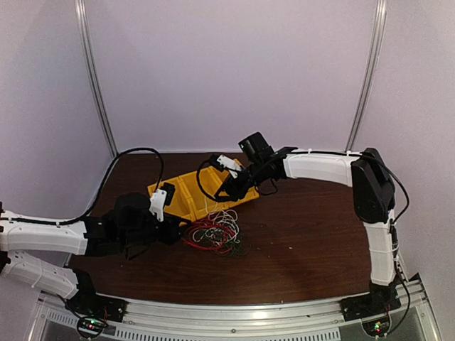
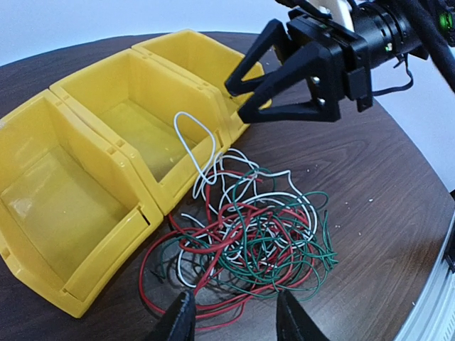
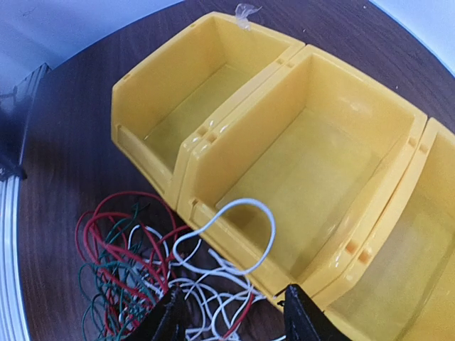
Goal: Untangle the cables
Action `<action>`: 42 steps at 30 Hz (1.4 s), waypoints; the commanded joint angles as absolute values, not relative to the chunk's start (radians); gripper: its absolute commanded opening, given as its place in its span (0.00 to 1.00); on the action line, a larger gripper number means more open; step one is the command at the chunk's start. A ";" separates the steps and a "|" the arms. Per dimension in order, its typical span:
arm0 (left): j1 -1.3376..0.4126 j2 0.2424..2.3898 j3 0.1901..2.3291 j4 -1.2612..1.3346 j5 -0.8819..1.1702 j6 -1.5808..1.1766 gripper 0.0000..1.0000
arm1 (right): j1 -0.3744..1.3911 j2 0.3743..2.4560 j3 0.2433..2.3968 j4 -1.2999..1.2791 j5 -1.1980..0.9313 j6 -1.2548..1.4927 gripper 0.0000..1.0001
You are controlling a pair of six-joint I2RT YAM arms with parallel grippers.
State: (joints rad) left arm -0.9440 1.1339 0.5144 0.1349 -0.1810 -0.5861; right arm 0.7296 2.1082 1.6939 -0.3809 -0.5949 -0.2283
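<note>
The cables point(image 1: 213, 232) lie as one tangled heap of red, white and dark green wires on the brown table, in front of the yellow bins. In the left wrist view the heap point(image 2: 252, 241) lies just beyond my open, empty left gripper point(image 2: 234, 320). One white loop point(image 2: 199, 142) stands up against the middle bin's front wall. My right gripper point(image 1: 229, 186) hovers over the bins' near right corner, open and empty; it also shows in the left wrist view point(image 2: 245, 96). In the right wrist view the white loop point(image 3: 249, 234) rises just ahead of the right gripper point(image 3: 231, 316).
Three joined yellow bins point(image 1: 186, 202) sit at the table's back left, all holding nothing; they also show in the left wrist view point(image 2: 78, 213) and the right wrist view point(image 3: 341, 234). A black cable point(image 1: 121, 158) arches above my left arm. White walls close in the table.
</note>
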 commanded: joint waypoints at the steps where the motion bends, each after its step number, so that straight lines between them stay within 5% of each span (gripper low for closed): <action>1: -0.948 1.144 0.493 0.212 -0.179 -0.638 0.40 | 0.749 2.189 1.838 -0.423 -0.537 -0.208 0.48; 25: -0.948 1.005 0.451 0.148 -0.316 -0.738 0.42 | 0.824 2.365 2.026 -0.504 -0.296 -0.313 0.45; 34: -0.948 1.031 0.430 0.194 -0.298 -0.732 0.44 | 0.837 2.334 2.074 -0.515 -0.287 -0.264 0.00; 42: -0.948 1.182 0.438 0.444 -0.084 -0.512 0.49 | 0.838 2.043 2.017 -0.577 -0.357 -0.233 0.00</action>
